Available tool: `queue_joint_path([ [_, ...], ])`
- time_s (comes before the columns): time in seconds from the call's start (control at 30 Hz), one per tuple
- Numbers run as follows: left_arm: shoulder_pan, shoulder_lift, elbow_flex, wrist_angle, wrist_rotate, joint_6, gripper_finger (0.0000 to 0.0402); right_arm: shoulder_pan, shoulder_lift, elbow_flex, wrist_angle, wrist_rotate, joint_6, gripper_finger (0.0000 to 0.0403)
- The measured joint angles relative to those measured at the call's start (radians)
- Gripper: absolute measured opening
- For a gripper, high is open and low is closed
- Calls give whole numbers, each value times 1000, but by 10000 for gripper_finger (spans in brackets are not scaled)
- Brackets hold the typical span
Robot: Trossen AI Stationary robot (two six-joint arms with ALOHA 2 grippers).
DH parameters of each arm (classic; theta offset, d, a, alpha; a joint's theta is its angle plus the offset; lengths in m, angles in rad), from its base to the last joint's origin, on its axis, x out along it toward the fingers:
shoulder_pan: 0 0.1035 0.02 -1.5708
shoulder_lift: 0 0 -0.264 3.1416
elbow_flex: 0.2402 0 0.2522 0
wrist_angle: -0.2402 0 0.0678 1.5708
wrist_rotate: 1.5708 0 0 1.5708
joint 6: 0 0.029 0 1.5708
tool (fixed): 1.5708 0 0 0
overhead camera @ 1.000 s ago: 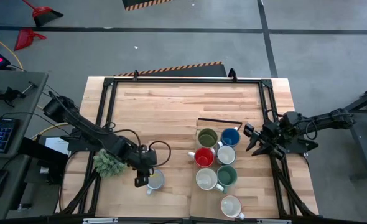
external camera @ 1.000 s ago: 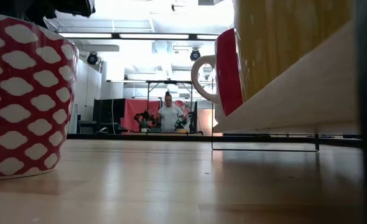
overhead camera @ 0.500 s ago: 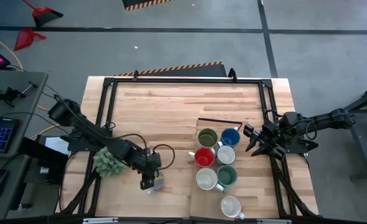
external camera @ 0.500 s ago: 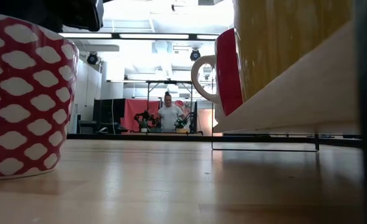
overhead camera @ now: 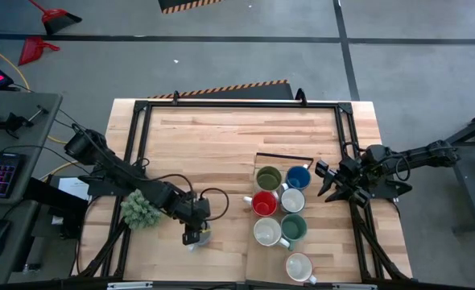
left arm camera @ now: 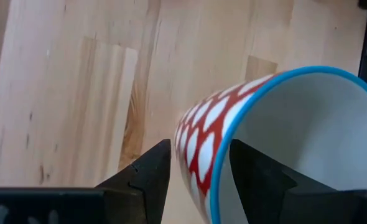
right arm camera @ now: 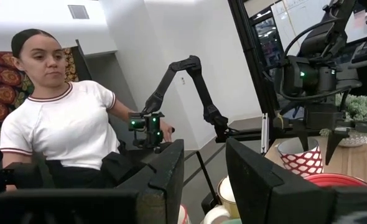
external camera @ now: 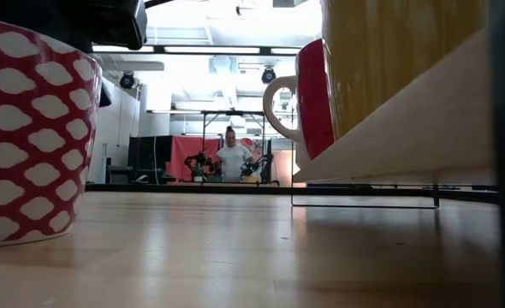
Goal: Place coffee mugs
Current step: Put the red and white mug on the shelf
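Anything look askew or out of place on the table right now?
Yes: the red-and-white patterned mug sits alone, apart from the cluster of mugs, upright with the left gripper fingers straddling its wall.

- Seven mugs (overhead camera: 279,211) clustered on the table (overhead camera: 221,137), right of centre, toward the near edge; rearmost pair against a thin frame (overhead camera: 283,155).
- Eighth mug (overhead camera: 199,235) apart, left of cluster, near the near edge.
- Plant (overhead camera: 139,210) near the left edge, left of that mug.
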Motion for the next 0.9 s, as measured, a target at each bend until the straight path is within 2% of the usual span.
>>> queue_joint_path([
  [0.27,31,0,0,0,-2,87,98,0,0,0,-2,0,0,108],
  [0.53,41,0,-2,-2,-14,162,13,0,0,0,-35,0,0,108],
  [0.7,48,0,14,-34,-18,203,9,0,0,0,-36,0,0,108],
  [0.9,58,0,137,-158,-24,365,9,0,0,0,-37,0,0,108],
])
